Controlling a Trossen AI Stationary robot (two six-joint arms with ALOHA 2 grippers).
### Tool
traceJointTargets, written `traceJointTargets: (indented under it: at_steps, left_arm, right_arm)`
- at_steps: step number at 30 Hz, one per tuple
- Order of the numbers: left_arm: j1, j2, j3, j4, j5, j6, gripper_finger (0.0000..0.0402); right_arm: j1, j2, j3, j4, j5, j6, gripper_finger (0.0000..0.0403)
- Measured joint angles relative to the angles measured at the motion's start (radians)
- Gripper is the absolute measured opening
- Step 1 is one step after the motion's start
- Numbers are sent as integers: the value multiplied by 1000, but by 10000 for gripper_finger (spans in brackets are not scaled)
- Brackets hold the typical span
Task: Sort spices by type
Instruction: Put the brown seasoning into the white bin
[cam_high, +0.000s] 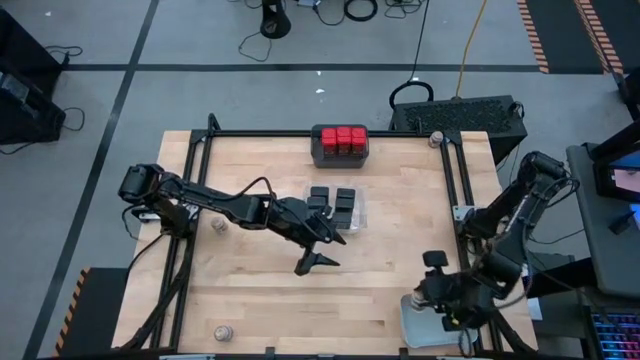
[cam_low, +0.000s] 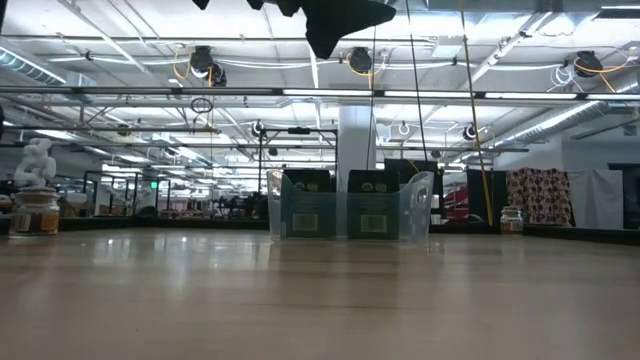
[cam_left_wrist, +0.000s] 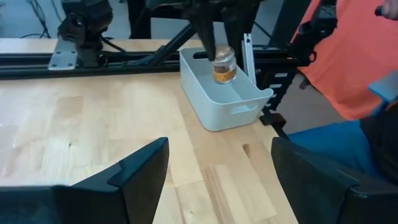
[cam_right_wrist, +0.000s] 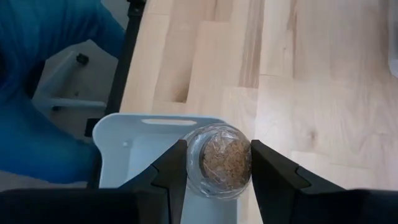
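The right gripper (cam_right_wrist: 219, 163) hangs over the pale grey tray (cam_right_wrist: 124, 140), pinching a round clear jar (cam_right_wrist: 219, 160) with brown spice. The left gripper (cam_left_wrist: 217, 165) hovers mid-table, fingers spread.

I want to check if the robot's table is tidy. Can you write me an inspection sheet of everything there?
Surface: wooden table, bare in the middle.
Job's things: red-topped spices in the dark tray; black boxes in the clear tray; round jars loose at and.
Clutter: nothing seen.
Grippers: left gripper open and empty over mid-table; right gripper shut on a jar above the pale grey tray.
Cables: yellow cable and black cables on the floor.
Surroundings: a person's blue sleeve beside the table.
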Motion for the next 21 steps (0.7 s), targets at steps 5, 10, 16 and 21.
traceJointTargets:
  at_steps: [5, 10, 16, 21]
  left_arm:
    - [-10, 0, 0, 24, -72, -17, 286]
    - [-10, 0, 0, 62, -89, -29, 286]
    - [-8, 0, 0, 93, -126, -29, 286]
    - [-6, 0, 0, 101, -128, -29, 286]
  right_arm:
    - [93, 41, 0, -4, 109, 37, 132]
    - [152, 141, 0, -5, 126, 63, 132]
    - [170, 271, 0, 19, 174, 47, 132]
    - [170, 322, 0, 24, 179, 38, 132]
